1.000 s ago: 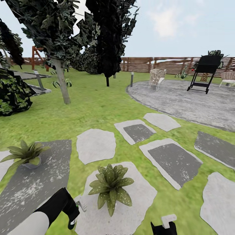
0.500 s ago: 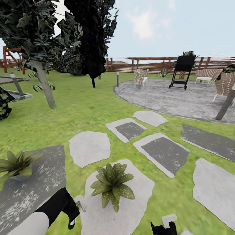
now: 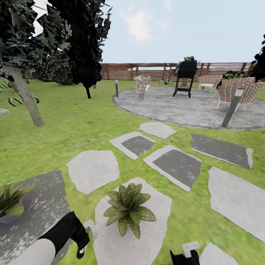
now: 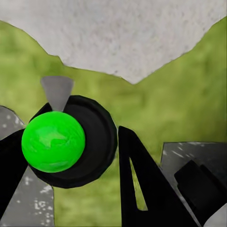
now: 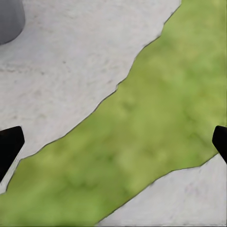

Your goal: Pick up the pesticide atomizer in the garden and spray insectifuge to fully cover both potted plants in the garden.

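As the head swings right, the left potted plant slides toward 9 o'clock, so aiming gets harder; the left claw (image 4: 71, 156) squeezes the pesticide atomizer (image 4: 94, 137) at 7 o'clock, and the right claw (image 5: 113, 142) gapes empty.

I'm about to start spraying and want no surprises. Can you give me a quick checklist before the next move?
1. Pesticide atomizer held in left gripper: ok, it sits between the fingers.
2. Near potted plant ahead on the pale stone: ok.
3. Second potted plant fully in view: not ok, cut by the frame edge.
4. Nozzle aimed at a plant: cannot tell.
5. Right gripper open and empty: ok.
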Controlling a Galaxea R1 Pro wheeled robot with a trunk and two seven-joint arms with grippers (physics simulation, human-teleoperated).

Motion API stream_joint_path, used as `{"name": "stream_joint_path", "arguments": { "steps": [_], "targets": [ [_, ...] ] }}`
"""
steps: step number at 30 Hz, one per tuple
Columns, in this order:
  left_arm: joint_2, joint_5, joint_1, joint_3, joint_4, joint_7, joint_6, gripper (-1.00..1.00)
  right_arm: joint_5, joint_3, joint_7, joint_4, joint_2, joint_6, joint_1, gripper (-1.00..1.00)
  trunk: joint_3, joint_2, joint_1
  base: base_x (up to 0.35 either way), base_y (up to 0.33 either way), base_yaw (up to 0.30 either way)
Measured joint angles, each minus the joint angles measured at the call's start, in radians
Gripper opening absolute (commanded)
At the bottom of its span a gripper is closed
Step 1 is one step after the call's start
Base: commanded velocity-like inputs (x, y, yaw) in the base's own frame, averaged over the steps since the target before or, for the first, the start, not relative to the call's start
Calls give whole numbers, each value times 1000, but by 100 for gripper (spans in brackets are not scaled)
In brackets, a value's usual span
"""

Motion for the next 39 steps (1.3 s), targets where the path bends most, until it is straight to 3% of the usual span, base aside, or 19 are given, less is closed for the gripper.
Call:
{"name": "stream_joint_path", "arguments": {
  "steps": [20, 30, 34, 36, 37, 39],
  "targets": [
    [0, 0, 0, 0, 0, -1, -1, -100, 0, 0, 0, 0, 0, 0, 0, 100, 0, 0, 0, 74, 313, -300],
    [0, 0, 0, 0, 0, -4, -3, -100, 0, 0, -1, 0, 0, 0, 0, 100, 0, 0, 0, 15, 78, -235],
    [-6, -20, -10, -10, 0, -13, 7, -100, -1, 0, -1, 0, 0, 0, 0, 100, 0, 0, 0, 0, 0, -7],
    [-3, -49, -13, -13, 1, -66, 10, -100, 0, 0, 0, 0, 0, 0, 0, 100, 0, 0, 0, 0, 0, 0],
    [-2, -69, -15, -13, 0, -93, 15, -100, 0, 0, 0, 0, 0, 0, 0, 100, 0, 0, 0, 0, 0, 0],
    [-3, -150, -31, -13, 0, -157, 57, -100, 0, 0, 0, 1, 0, 0, 0, 100, 0, 0, 0, 0, 0, 0]
  ]
}}
